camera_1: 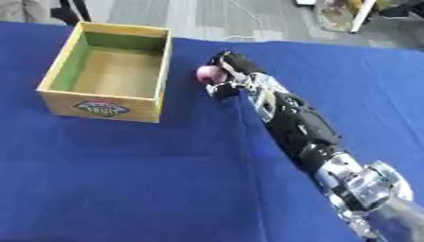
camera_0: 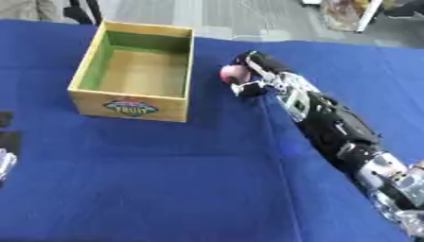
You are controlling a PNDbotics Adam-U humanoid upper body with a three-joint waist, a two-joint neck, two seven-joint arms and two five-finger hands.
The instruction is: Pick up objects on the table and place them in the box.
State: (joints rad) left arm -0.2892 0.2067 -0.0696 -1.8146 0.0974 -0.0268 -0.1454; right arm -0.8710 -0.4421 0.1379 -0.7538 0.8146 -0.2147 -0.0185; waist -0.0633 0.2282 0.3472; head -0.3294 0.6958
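Note:
A small pink round object (camera_0: 233, 73) sits in my right hand (camera_0: 255, 71), whose fingers and thumb curl round it. The hand is just right of the wooden box (camera_0: 83, 71), close to its right wall, and whether it is above the blue cloth or on it does not show. The box has a green inner wall, a bare brown floor and a fruit label on its front. My right arm stretches in from the lower right corner. A bit of my left hand (camera_0: 5, 163) shows at the left edge of the left eye view, with its fingers hidden.
A blue cloth (camera_0: 165, 179) covers the table. The two dark shapes (camera_0: 6, 127) at the left edge are parts of my raised left hand. Beyond the table's far edge is grey floor with some clutter at the upper right.

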